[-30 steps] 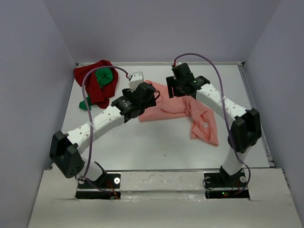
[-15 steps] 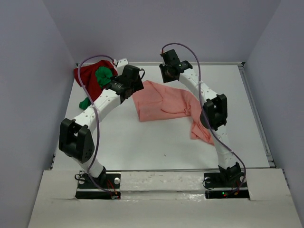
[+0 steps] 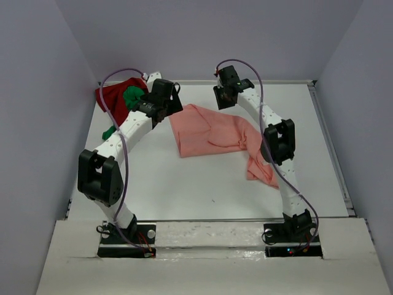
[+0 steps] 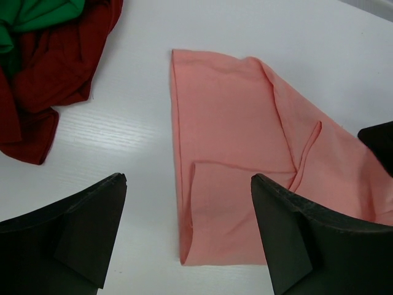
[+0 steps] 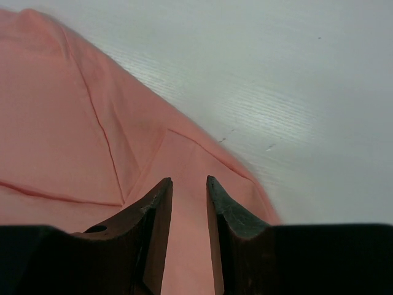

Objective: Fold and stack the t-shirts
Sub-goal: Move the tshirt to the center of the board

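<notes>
Cloth soft, light, limp: large salmon-pink cloth t-shirt (image 3: 209, 132) lies rumpled, partly folded, centre of top view on white table (image 3: 184, 190). We judge hem corners best hold, pinched low against table. Left gripper (image 4: 187, 181) spread wide above shirt's left edge. Right gripper (image 5: 189, 181) parted by slit, nothing clamped, over shirt's upper right edge. Dark red t-shirt (image 3: 113, 95) and bright green t-shirt (image 3: 134, 97) bunched together upper left. We see no containers.

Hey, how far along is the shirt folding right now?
Done: nothing stacked. The salmon-pink shirt lies partly doubled over. In hand: nothing; left gripper open, right gripper barely parted above it. Left: fold it, then the dark red shirt and green shirt heaped together.
</notes>
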You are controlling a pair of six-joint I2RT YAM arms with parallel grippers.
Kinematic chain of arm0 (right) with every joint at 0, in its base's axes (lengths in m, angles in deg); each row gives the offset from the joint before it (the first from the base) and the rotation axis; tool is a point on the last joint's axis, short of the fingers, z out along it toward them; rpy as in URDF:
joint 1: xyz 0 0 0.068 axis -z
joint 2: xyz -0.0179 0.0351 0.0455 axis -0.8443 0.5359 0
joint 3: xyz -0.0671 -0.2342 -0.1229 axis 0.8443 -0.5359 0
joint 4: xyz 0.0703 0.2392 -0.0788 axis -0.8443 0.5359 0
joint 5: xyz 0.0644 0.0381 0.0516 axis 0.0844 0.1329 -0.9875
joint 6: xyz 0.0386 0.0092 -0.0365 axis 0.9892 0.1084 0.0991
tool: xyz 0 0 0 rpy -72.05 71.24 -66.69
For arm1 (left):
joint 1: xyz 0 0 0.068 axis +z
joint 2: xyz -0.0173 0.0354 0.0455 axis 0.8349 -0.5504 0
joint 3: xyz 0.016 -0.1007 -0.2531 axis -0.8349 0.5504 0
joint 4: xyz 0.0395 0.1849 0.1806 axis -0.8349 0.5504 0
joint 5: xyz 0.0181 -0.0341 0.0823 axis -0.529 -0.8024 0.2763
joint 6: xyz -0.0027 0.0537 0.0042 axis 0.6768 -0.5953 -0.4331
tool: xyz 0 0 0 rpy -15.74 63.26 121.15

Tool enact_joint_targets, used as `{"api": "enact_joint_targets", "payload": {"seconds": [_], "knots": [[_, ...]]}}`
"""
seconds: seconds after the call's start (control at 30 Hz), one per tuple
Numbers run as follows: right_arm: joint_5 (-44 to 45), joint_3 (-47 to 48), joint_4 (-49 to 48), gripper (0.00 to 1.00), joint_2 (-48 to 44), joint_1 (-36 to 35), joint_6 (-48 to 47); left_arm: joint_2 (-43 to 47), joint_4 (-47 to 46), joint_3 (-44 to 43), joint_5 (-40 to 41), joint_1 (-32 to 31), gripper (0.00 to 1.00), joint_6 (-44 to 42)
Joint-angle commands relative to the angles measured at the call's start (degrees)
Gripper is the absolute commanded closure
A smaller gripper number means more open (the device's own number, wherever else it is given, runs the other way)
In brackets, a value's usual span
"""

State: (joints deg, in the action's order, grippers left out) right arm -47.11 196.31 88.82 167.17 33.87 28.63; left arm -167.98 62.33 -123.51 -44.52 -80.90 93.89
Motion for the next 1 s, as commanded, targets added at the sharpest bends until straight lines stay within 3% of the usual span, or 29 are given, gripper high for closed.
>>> {"api": "enact_joint_targets", "payload": {"seconds": [0.0, 0.43, 0.77, 0.97], "knots": [[-2.56, -0.37, -0.15, 0.65, 2.33, -0.53, -0.67, -1.87, -1.7, -4.7, -2.96, 1.35, 0.08, -2.09], [-5.81, 0.51, -0.07, 0.64, 4.7, -0.53, -1.29, -16.54, -2.06, -15.16, -9.9, 4.61, 0.08, -3.85], [-9.23, 2.62, 0.2, 0.52, 5.93, -0.53, -3.04, -21.38, -3.72, -17.01, -11.4, 5.66, 0.08, -4.12], [-10.65, 5.17, -0.06, 0.52, 7.6, -0.53, -4.97, -22.18, -4.69, -16.75, -12.99, 5.84, 0.08, -3.68]]}}
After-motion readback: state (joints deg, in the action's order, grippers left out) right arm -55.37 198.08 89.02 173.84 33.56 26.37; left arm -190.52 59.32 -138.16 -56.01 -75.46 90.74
